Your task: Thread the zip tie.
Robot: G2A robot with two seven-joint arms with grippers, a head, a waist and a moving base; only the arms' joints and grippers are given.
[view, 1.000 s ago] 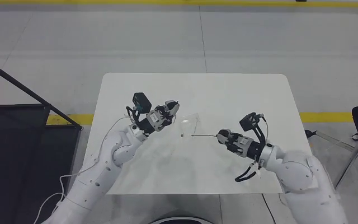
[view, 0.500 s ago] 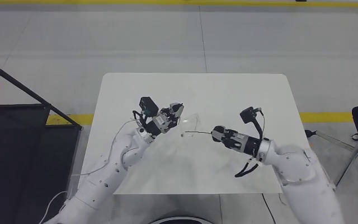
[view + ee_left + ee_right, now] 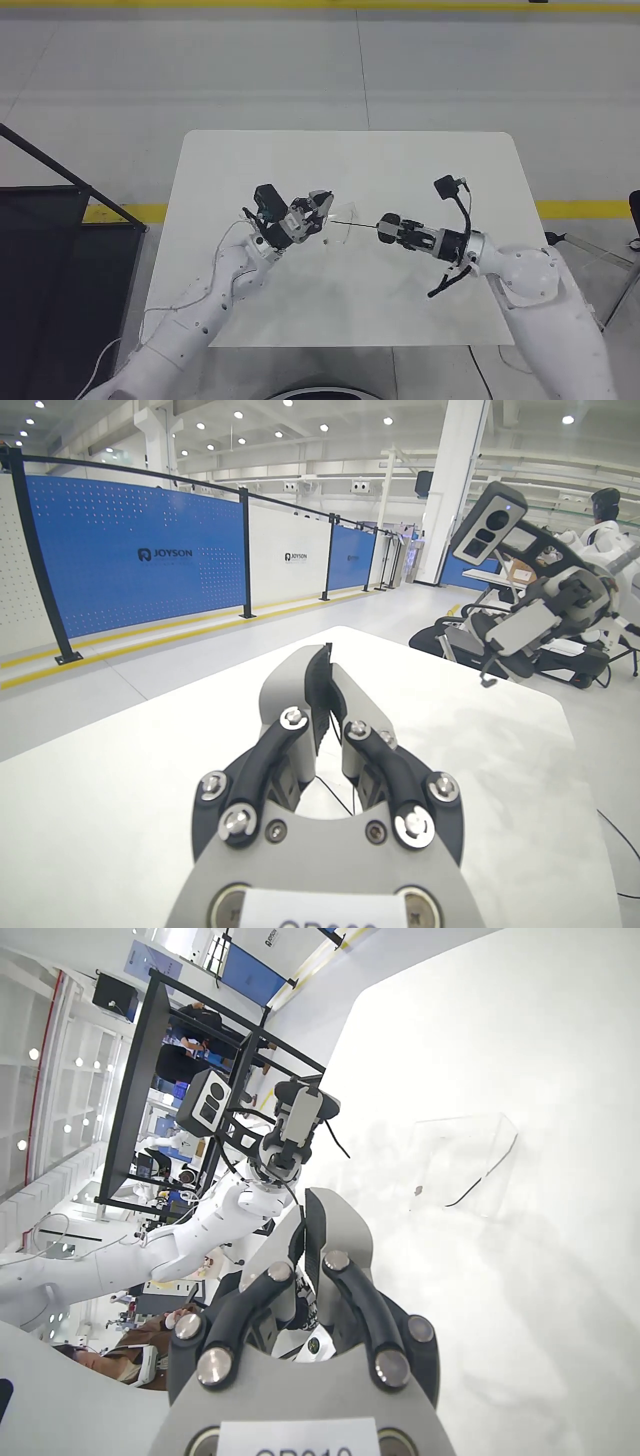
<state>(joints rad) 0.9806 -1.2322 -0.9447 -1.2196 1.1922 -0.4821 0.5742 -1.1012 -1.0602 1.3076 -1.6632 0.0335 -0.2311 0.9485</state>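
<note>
Over the middle of the white rectangular table [image 3: 440,170] we note both grippers held off the surface, tips facing each other. Right gripper [image 3: 384,227]: fingers clamped on one end of the thin black plastic zip tie [image 3: 357,224]. The zip tie juts straight out from its tips toward the left gripper [image 3: 322,202], passing above a clear plastic sheet with upturned edges [image 3: 346,212] that lies on the table. Its free end sits just beside the left gripper's tips; contact we cannot tell. Left gripper: fingers pressed together on a thin black strand [image 3: 337,1142] that curls out past them; whether that strand belongs to the same zip tie, we cannot tell
</note>
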